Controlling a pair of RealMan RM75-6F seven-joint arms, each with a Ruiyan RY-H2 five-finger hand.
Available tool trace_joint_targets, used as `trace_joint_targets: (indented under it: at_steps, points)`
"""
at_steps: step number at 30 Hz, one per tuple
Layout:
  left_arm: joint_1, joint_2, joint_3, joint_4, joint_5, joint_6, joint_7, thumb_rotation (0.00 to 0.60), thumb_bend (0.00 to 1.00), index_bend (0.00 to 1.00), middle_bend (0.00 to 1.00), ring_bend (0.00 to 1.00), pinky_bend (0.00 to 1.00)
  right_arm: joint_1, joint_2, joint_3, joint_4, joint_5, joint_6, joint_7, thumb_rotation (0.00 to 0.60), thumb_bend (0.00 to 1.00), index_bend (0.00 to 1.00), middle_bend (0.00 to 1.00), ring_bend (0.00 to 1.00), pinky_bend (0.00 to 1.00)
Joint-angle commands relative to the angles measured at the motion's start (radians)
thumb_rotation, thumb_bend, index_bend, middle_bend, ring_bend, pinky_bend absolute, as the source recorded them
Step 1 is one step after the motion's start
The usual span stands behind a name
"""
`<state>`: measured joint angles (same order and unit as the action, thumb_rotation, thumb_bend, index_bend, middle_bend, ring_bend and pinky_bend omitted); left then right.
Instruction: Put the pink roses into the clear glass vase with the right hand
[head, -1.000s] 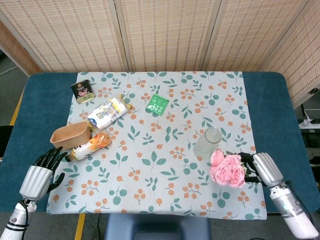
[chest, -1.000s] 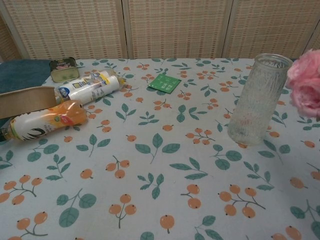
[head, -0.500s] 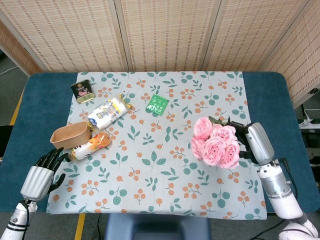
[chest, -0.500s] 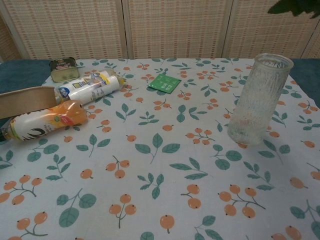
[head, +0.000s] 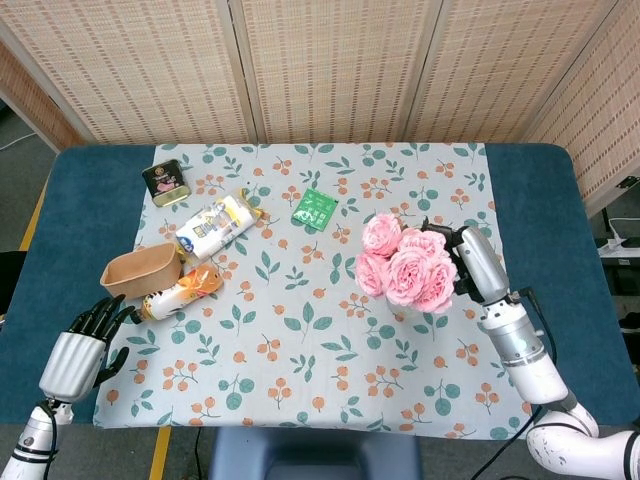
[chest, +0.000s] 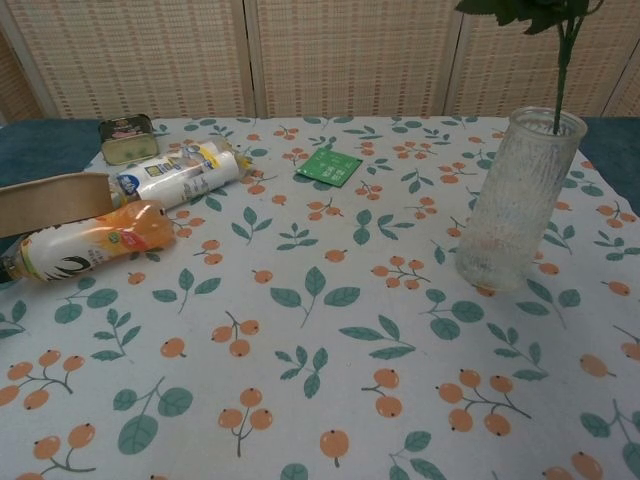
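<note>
Right hand: the right hand (head: 472, 262) grips the pink roses (head: 402, 267), blooms just to its left.
Stem axis: upright in the chest view, the stem (chest: 562, 75) points down, its tip at or just inside the rim.
Vase: the clear glass vase (chest: 514, 201) stands directly below the bouquet, upright; the head view hides it.
Coming move: judged a straight descent along the stem.
Left hand: the left hand (head: 80, 346) holds nothing, fingers loosely apart, well apart from the vase.

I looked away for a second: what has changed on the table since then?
The right robot hand lifted the roses higher and carried them left, over the vase; the stem now reaches its mouth. The left robot hand, bottles, bowl, tin and packet stayed put.
</note>
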<state>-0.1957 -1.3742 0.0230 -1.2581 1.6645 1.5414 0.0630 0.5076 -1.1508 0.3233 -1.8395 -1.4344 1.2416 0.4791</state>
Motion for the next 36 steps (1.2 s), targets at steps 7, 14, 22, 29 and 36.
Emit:
trace_joint_targets:
  at_steps: [7, 14, 22, 29, 36]
  points:
    - [0.001, 0.0, -0.001, 0.001, 0.003, 0.001, 0.003, 0.6, 0.38, 0.16, 0.07, 0.11, 0.28, 0.006, -0.026, -0.022, 0.118, 0.048, -0.055, 0.11, 0.6, 0.61, 0.87, 0.86, 0.96, 1.0]
    - [0.0, -0.002, -0.001, 0.001, 0.002, -0.006, 0.007, 0.6, 0.38, 0.16, 0.07, 0.1, 0.28, 0.021, -0.039, -0.054, 0.221, 0.047, -0.13, 0.201, 0.6, 0.36, 0.53, 0.86, 0.96, 1.0]
    - [0.0, -0.001, 0.0, 0.0, 0.003, -0.01, 0.008, 0.6, 0.38, 0.16, 0.07, 0.11, 0.28, 0.011, -0.019, -0.088, 0.256, 0.014, -0.138, 0.229, 0.6, 0.07, 0.08, 0.86, 0.94, 1.0]
    - [0.0, -0.001, 0.0, 0.001, 0.004, -0.011, 0.006, 0.6, 0.38, 0.16, 0.07, 0.11, 0.28, -0.103, 0.036, -0.127, 0.204, -0.036, 0.055, 0.035, 0.6, 0.01, 0.0, 0.86, 0.93, 1.0]
    - [-0.002, -0.001, 0.0, 0.004, 0.002, -0.019, -0.004, 0.6, 0.38, 0.16, 0.07, 0.1, 0.28, -0.376, -0.017, -0.249, 0.194, -0.112, 0.451, -0.543, 0.6, 0.01, 0.33, 0.75, 0.76, 0.98]
